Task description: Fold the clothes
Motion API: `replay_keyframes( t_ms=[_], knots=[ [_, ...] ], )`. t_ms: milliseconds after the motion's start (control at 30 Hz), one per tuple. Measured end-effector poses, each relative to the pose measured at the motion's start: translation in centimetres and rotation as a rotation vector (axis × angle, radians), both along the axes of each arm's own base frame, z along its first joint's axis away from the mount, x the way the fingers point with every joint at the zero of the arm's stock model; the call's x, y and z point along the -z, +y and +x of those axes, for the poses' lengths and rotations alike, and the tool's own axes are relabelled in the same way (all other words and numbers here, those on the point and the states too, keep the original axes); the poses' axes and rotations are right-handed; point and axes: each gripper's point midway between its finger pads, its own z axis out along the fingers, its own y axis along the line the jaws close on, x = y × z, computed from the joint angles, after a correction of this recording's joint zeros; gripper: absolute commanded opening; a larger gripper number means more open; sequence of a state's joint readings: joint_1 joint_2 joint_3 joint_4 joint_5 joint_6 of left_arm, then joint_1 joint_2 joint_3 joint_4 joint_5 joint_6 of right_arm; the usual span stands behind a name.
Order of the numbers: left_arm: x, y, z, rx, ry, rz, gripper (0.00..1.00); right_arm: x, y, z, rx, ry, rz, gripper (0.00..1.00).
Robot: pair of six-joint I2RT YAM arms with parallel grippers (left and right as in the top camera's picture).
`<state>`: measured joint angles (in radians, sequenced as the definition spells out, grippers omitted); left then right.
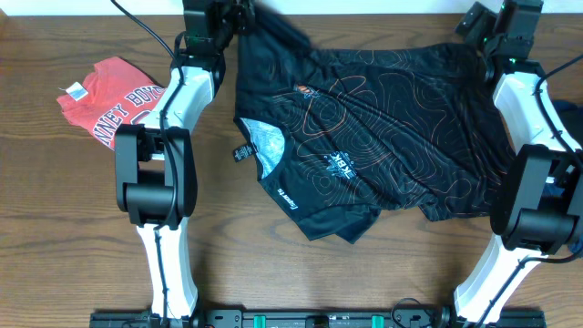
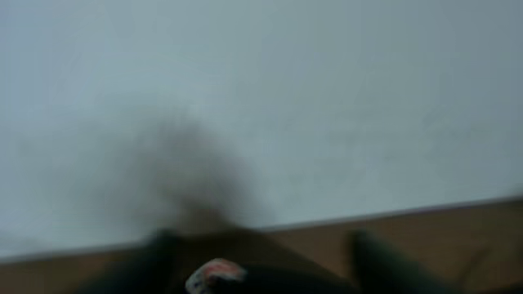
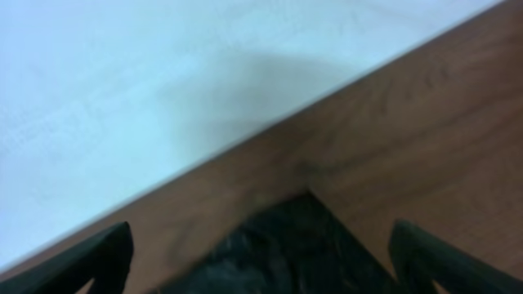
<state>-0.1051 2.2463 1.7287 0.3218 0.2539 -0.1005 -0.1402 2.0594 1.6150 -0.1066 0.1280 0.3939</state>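
A black T-shirt (image 1: 383, 137) with thin orange contour lines and white lettering lies spread and rumpled across the middle and right of the table. A folded red T-shirt (image 1: 105, 100) with white lettering rests at the far left. My left gripper (image 1: 223, 18) is at the black shirt's back left corner. In the blurred left wrist view its fingers (image 2: 163, 261) stand apart, with dark cloth and a small label (image 2: 214, 276) between them. My right gripper (image 1: 481, 25) is at the back right corner, open, with the shirt's corner (image 3: 294, 245) lying flat on the wood between its fingers (image 3: 106, 253).
The brown wooden table (image 1: 55, 228) ends at a white wall (image 3: 163, 82) just behind both grippers. The white arm links (image 1: 164, 164) (image 1: 537, 164) stretch from the front edge along both sides of the black shirt.
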Motion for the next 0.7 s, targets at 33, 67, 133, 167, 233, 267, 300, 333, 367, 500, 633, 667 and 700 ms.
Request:
replay_keyframes(
  t_ms=[33,67,133,167,233,267,300,333,367,500,633,667,700],
  knots=[
    [0.9,0.3,-0.2,-0.006,0.038,0.003,0.98,0.8,0.0,-0.5,0.002,0.037,0.005,0.99],
    [1.6,0.5,-0.5,-0.009,0.071,0.008,0.98,1.3,0.0,-0.9,0.002,0.064,0.008,0.99],
    [3.2,1.1,-1.0,-0.02,0.142,0.016,0.98,3.0,0.1,-2.2,0.005,0.15,0.021,0.99],
    [4.2,1.5,-1.4,-0.025,0.187,0.021,0.98,3.8,0.0,-2.9,0.006,0.193,0.027,0.99],
    [6.1,2.1,-2.4,-0.036,0.278,0.031,0.98,5.5,-0.2,-4.8,0.015,0.294,0.043,0.99],
    [7.2,2.3,-3.1,-0.039,0.33,0.036,0.98,6.2,-0.4,-5.7,0.021,0.34,0.051,0.99],
    [8.5,2.5,-4.1,-0.04,0.398,0.042,0.98,6.6,-0.5,-6.6,0.025,0.379,0.057,0.99],
    [9.6,2.6,-5.3,-0.038,0.467,0.046,0.98,6.9,-0.6,-7.5,0.03,0.416,0.065,0.99],
    [10.6,2.6,-6.7,-0.032,0.542,0.049,0.98,7.1,-0.7,-8.5,0.034,0.451,0.071,0.99],
    [11.4,2.5,-13.4,-0.015,0.815,0.068,0.98,5.8,-1.2,-11.9,0.056,0.538,0.088,0.99],
    [6.7,1.7,-19.6,-0.001,0.95,0.065,0.98,3.6,-1.0,-15.4,0.067,0.606,0.102,0.99],
    [5.5,1.4,-20.9,0.005,0.967,0.065,0.98,3.3,-0.9,-16.2,0.067,0.625,0.105,0.99],
    [4.6,1.1,-22.2,0.012,0.99,0.068,0.98,3.1,-0.7,-17.0,0.067,0.647,0.109,0.99]
  ],
)
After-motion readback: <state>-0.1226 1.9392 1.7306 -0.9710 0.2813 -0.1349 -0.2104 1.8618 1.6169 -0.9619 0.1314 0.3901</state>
